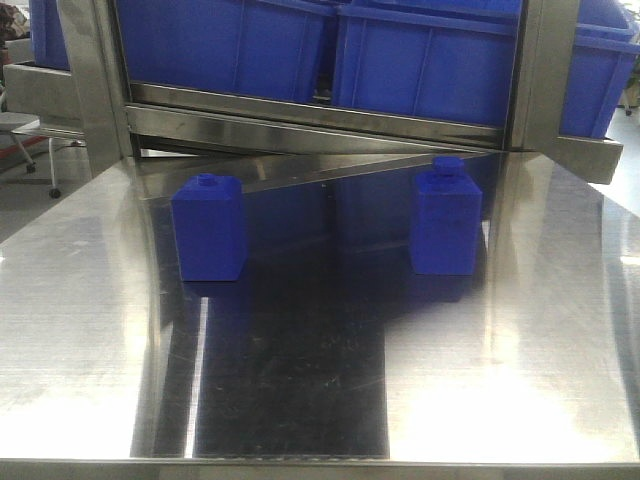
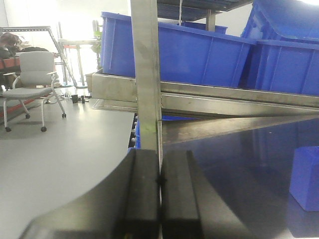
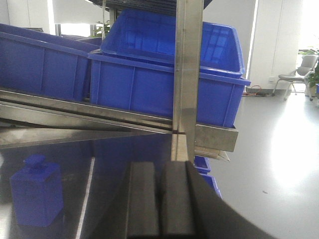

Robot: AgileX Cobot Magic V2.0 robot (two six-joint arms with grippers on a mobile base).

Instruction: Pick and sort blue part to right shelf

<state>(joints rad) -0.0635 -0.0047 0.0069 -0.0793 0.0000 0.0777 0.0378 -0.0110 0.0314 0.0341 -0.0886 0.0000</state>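
Two blue blocks stand on the steel table [image 1: 90, 330]. The blue part [image 1: 447, 222], ribbed with a squarish knob, is the right one, upright. In the right wrist view the blue part [image 3: 36, 193] stands low at the left, well left of my right gripper [image 3: 160, 169], which is shut on nothing. My left gripper [image 2: 160, 159] is also shut and empty, near the table's left edge. The right shelf [image 1: 300, 122], a steel rack holding large blue bins [image 1: 430, 60], rises behind the table; its post [image 3: 185, 74] is straight ahead of the right gripper. Neither gripper shows in the front view.
A smooth blue block with a round knob [image 1: 210, 230] stands on the left; a block [image 2: 305, 177] shows at the left wrist view's right edge. A steel post [image 2: 147, 74] rises ahead of the left gripper. Office chairs [image 2: 32, 79] stand on the floor beyond.
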